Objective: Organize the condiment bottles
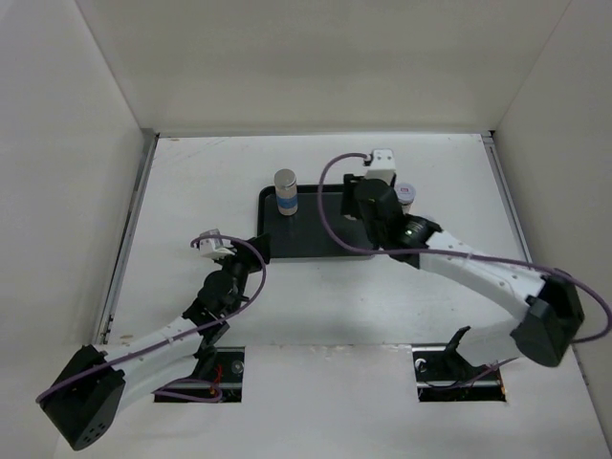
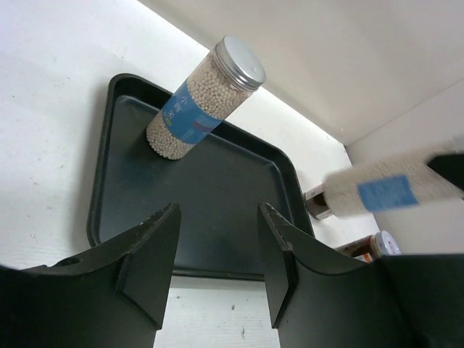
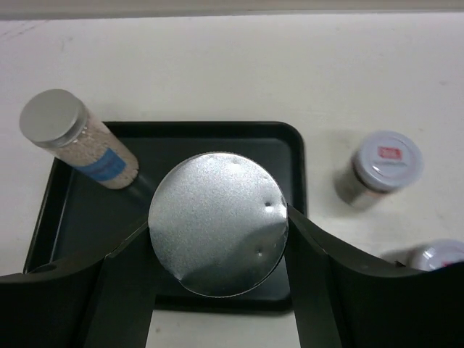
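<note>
Over the flat black tray (image 1: pixel 296 239) on the table (image 1: pixel 191 191), the right gripper (image 3: pixel 217 239) clamps a tall pale blue-banded, grey-capped bottle (image 2: pixel 384 192), apparently rigid and smooth-walled, so best held mid-body; the left gripper (image 2: pixel 217 246) gapes empty.

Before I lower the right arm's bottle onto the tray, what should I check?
1. Right pincer shut on the held bottle: ok.
2. Tray under that bottle: ok, bare floor beneath.
3. Standing bottle clear of the spot: ok, apart in the tray's far left corner.
4. Left pincer out of the way: ok, open, empty, beside the tray's left edge.
5. Gap between bottle base and tray: ok, base still well above it.
6. Two dark jars sorted: not ok, both on the table beside the tray.
</note>
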You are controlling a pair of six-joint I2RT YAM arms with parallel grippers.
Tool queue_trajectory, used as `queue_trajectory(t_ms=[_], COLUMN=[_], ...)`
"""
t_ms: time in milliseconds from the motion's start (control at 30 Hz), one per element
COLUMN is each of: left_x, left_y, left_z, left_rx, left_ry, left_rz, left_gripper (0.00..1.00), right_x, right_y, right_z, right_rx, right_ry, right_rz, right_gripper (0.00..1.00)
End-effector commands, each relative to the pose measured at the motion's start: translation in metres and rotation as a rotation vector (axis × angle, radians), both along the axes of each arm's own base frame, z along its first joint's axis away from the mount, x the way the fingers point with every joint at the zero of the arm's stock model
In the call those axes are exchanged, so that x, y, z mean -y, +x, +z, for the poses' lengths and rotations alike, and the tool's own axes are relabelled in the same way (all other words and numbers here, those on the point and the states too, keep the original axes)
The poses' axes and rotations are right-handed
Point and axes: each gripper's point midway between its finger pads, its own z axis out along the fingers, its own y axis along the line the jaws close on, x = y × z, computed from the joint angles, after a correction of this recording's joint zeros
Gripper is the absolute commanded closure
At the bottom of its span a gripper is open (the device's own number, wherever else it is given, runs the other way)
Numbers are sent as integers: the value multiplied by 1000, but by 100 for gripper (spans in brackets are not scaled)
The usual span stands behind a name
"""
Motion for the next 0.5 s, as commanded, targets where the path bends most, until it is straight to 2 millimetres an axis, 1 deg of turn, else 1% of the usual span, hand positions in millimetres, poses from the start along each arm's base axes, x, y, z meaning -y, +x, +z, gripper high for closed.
queue_trajectory(t_ms=[0, 33, 67, 133, 200, 300, 333, 367, 433, 467], left_x=[-3, -3, -3, -1, -1, -2, 0, 2, 3, 3], left_y=[3, 3, 4, 4, 5, 6, 5, 5, 5, 5], left_z=[11, 8, 5, 4, 3, 0, 0, 0, -1, -2], left_rx=[30, 22, 15, 9, 7, -1, -2, -3, -5, -6], left_ry=[-44, -41, -37, -39, -31, -32, -37, -36, -25, -27], left_rz=[21, 22, 22, 17, 17, 22, 16, 10, 10, 10], left_gripper=[56, 55, 55, 55, 55, 55, 55, 55, 55, 55], right_x=[-44, -50, -60, -72, -77, -82, -85, -86, -93, -95], right_y=[42, 50, 65, 85, 102, 118, 125, 129, 137, 140], right_z=[50, 50, 48, 39, 27, 12, 3, -3, -21, -26], right_rx=[165, 169, 166, 153, 137, 120, 112, 104, 74, 64], right_ry=[77, 77, 78, 74, 71, 77, 82, 85, 99, 111], right_rz=[73, 83, 99, 112, 101, 87, 83, 84, 91, 93], right_gripper=[44, 44, 44, 44, 45, 44, 44, 44, 44, 44])
